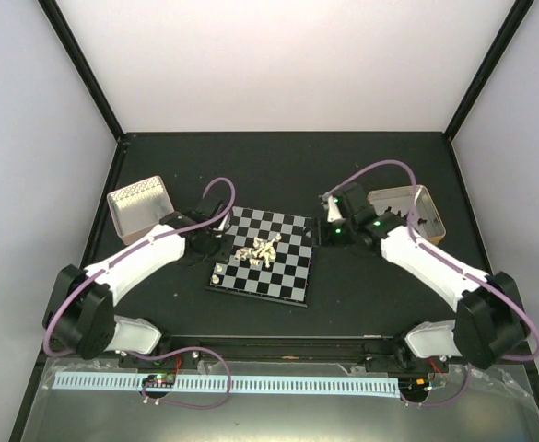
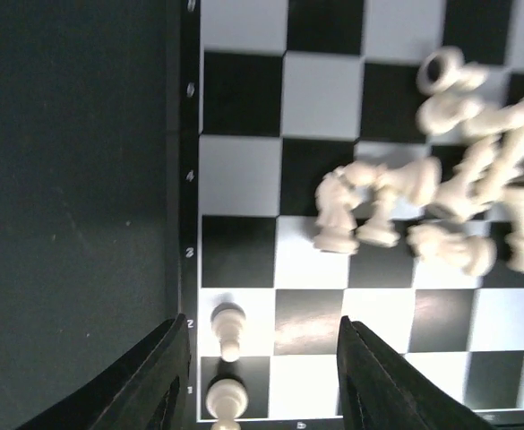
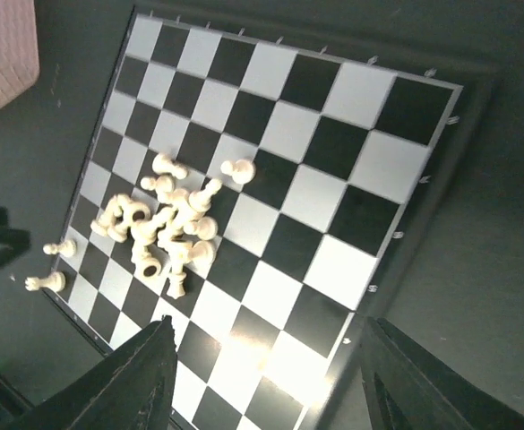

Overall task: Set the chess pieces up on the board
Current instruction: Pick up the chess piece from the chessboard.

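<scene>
A square ribbed tin (image 1: pixel 138 207) sits off the board's (image 1: pixel 283 276) far-left corner as the setting-up gets under way, by the look of it barely begun.

The left arm reaches forward and inward from its base, white forearm slanting to the board's left edge, wrist tipped down over the near-left corner. The left gripper (image 2: pixel 263 381) hangs there with jaws apart, gripping nothing. Between its dark fingers (image 2: pixel 167 381), untouched, stand a pawn and a rook on neighbouring squares along the board's left edge. They are upright and apart from the rest.

The other chess pieces (image 3: pixel 167 228) lie tumbled in a heap left of the board's centre, touching and overlapping, with one stray standing just beside the heap. Most of the job, then, seems left to do. No black pieces can be made out on the board.

The right arm stretches from its base toward the board's far-right corner, elbow out to the right. The right gripper (image 3: pixel 266 385) hovers just beside that corner, spread wide and empty. A second tin (image 1: pixel 407 212) rests beyond the board's right side, under the arm.
</scene>
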Robot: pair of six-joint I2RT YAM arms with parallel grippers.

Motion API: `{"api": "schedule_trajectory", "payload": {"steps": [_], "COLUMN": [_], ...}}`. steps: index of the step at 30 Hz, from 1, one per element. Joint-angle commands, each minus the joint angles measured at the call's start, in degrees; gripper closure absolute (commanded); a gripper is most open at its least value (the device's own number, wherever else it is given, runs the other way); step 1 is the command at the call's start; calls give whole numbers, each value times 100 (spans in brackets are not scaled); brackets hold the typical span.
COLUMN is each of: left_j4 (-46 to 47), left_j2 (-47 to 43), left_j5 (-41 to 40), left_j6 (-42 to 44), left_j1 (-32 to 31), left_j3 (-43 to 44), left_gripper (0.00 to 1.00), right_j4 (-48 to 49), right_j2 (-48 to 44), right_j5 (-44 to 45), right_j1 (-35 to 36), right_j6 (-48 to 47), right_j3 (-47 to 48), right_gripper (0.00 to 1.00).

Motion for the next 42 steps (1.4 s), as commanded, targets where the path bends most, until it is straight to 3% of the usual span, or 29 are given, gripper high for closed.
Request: {"api": "schedule_trajectory", "payload": {"steps": [1,10,16,25,35,42], "left_j4": [625,1625,1695,1666,1570,1526], "left_j2": [-554,-1479,-1630,-1778,-1778,-1824], "left_j5": [296,661,525,451,516,550], "left_j6": [-200,-641,-686,-753,-737,-734], "left_j1": [-29,-18,21,59,60,65], "left_j3": [99,-388,-505,-673,-635,-637], "left_gripper": [52,51,50,51,50,50], "right_j4": [69,-647,-876,-992,-972,-1051], "right_j2": [574,2452,3140,3408,3477,3089], "right_j5": [844,1760,1708,1728,1647,1888], "right_j1": [724,1686,1996,2064,2071,2076], "right_j6": [181,-5,-155,-80,-108,-58], "right_j3": [360,1743,2411,2418,2412,2148], "right_gripper": [44,54,64,81,80,92]}}
